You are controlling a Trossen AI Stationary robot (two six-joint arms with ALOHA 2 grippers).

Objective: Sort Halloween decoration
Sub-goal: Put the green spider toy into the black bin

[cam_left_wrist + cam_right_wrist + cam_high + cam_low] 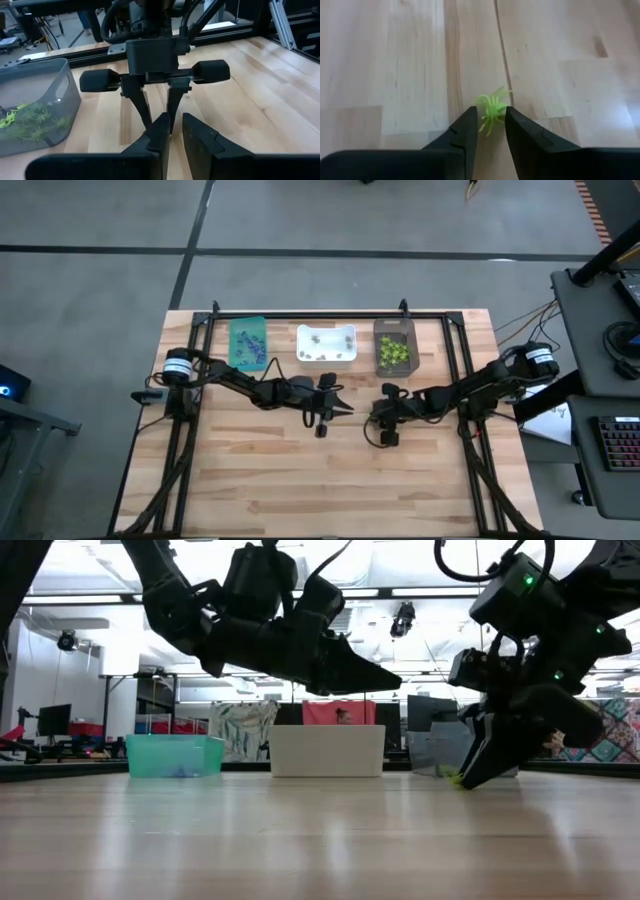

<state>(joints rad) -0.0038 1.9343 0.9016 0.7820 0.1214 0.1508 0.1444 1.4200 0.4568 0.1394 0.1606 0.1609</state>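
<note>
Right tool [490, 131] is down at the pale plank counter [300, 480], fingers closed in on a lime-green spider [492, 109] at their tips. Left tool [172, 131] hovers mid-counter, fingers a narrow gap apart, holding nothing. Along the far edge sit teal bin [248, 343], white bin [327, 344] and dark bin [395, 346]; grey floor lies beyond.

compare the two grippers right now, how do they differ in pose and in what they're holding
The right gripper points down at the wooden table with its fingertips near the surface; the left gripper hangs higher, roughly level. The right gripper has a lime-green spider between its fingers, closed on it; the left gripper shows nothing between its narrowly parted fingers. Both are dark and two-fingered, near the table's middle, in front of the bins.
</note>
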